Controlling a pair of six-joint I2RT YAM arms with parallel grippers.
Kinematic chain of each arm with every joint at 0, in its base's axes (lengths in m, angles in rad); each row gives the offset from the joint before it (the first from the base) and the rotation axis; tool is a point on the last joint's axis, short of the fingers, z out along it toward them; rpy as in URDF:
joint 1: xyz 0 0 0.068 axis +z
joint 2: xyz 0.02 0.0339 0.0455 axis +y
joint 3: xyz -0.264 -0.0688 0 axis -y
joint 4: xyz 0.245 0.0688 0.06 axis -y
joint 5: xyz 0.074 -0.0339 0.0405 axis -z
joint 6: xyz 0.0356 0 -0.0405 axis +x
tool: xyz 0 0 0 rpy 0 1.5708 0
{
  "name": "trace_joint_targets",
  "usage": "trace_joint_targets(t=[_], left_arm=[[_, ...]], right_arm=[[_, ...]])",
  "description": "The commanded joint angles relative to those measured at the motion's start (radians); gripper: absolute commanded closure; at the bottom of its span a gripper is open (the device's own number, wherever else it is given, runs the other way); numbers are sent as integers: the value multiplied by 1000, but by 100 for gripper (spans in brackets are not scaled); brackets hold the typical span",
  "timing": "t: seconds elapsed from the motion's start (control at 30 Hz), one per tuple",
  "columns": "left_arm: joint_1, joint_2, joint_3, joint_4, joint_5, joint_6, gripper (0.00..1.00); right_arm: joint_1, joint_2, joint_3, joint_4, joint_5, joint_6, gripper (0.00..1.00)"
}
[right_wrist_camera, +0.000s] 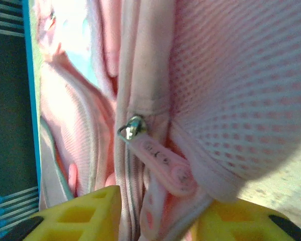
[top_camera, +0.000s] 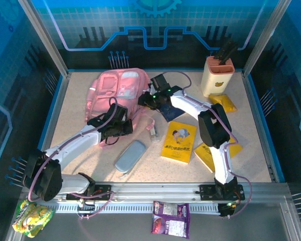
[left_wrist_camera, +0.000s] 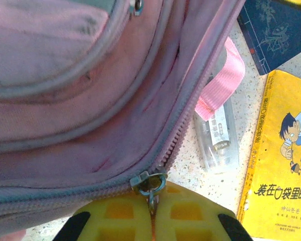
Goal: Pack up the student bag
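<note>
The student bag (top_camera: 115,90), pink and soft, lies at the back left of the table. My left gripper (top_camera: 119,131) is at its near edge. In the left wrist view the yellow fingers of my left gripper (left_wrist_camera: 153,213) are shut on the metal zip pull (left_wrist_camera: 149,183) of the bag (left_wrist_camera: 90,100). My right gripper (top_camera: 144,102) is at the bag's right edge. In the right wrist view my right gripper (right_wrist_camera: 158,221) has its fingers apart. The bag's seam and a pink rubber zip tab (right_wrist_camera: 163,163) lie between them, below pink mesh (right_wrist_camera: 231,75).
A grey-blue pencil case (top_camera: 130,155) lies near the front. A yellow book (top_camera: 179,141), a second yellow book (top_camera: 208,153) and a dark blue book (top_camera: 170,111) lie right of the bag. A clear plastic case (left_wrist_camera: 218,135) sits beside a pink strap (left_wrist_camera: 220,85). A cream holder (top_camera: 217,75) stands back right.
</note>
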Motion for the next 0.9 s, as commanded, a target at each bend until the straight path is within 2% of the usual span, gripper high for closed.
trace_joint_targets(t=[0.0, 0.07, 0.2, 0.37, 0.5, 0.63, 0.73, 0.87], left_arm=[[-9, 15, 66, -28, 10, -19, 100], [-10, 20, 70, -21, 11, -14, 100], [-10, 21, 60, 9, 38, -8, 100], [-11, 29, 59, 11, 57, -3, 100], [-13, 31, 54, 34, 72, -5, 100], [-13, 36, 61, 38, 76, 1, 100], [-12, 33, 67, 30, 76, 9, 100], [-13, 9, 57, 24, 62, 14, 100]], right_arm=[[-27, -138, -102, -10, -2, -37, 50], [-22, -193, -206, 47, -48, 17, 44], [4, -231, -320, 170, -123, 158, 39], [79, -229, -329, 212, -52, 267, 33], [114, -195, -331, 248, -19, 352, 32], [153, -174, -313, 251, 47, 376, 36], [168, -180, -343, 309, 92, 392, 44], [178, -138, -289, 254, 111, 341, 55]])
